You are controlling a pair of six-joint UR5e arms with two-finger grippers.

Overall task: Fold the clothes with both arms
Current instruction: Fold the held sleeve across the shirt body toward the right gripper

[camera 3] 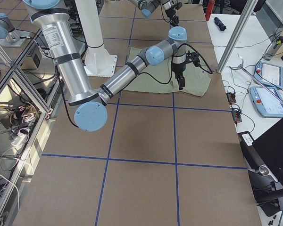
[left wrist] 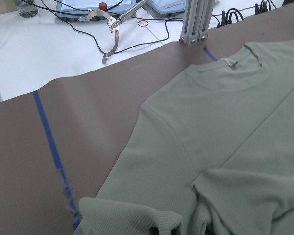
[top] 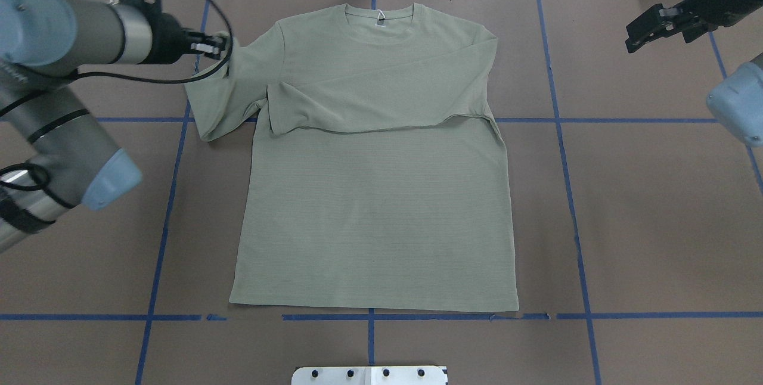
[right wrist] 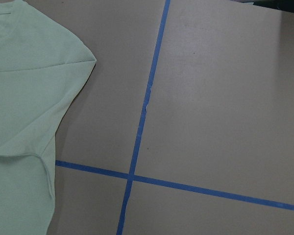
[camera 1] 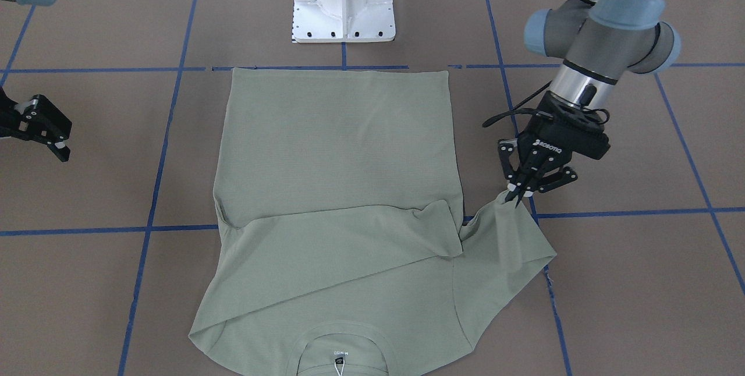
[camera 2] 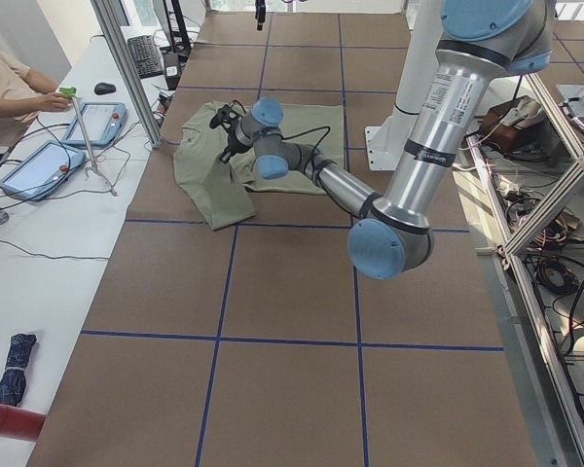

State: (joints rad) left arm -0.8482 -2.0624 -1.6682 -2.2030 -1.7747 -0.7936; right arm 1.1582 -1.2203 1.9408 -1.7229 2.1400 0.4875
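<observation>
The pale sage-green shirt (top: 375, 194) lies flat on the brown table, its collar (top: 380, 15) at the far side from the robot. One sleeve (top: 381, 96) is folded across the chest. My left gripper (camera 1: 517, 192) is shut on the cuff of the other sleeve (camera 1: 506, 242), lifting it well off the table beside the body; the overhead view shows that gripper (top: 222, 48) at the shirt's left shoulder. In the left wrist view the bunched cuff (left wrist: 137, 220) fills the lower edge. My right gripper (camera 1: 43, 126) hangs open and holds nothing, well clear of the shirt on the other side (top: 642, 30).
The white pedestal base (camera 1: 343, 3) stands just behind the shirt's hem. Blue tape lines (top: 569, 194) grid the brown table. Beyond the collar end are an aluminium post (left wrist: 196, 19), cables and tablets on a white bench, where a person (camera 2: 10, 92) sits.
</observation>
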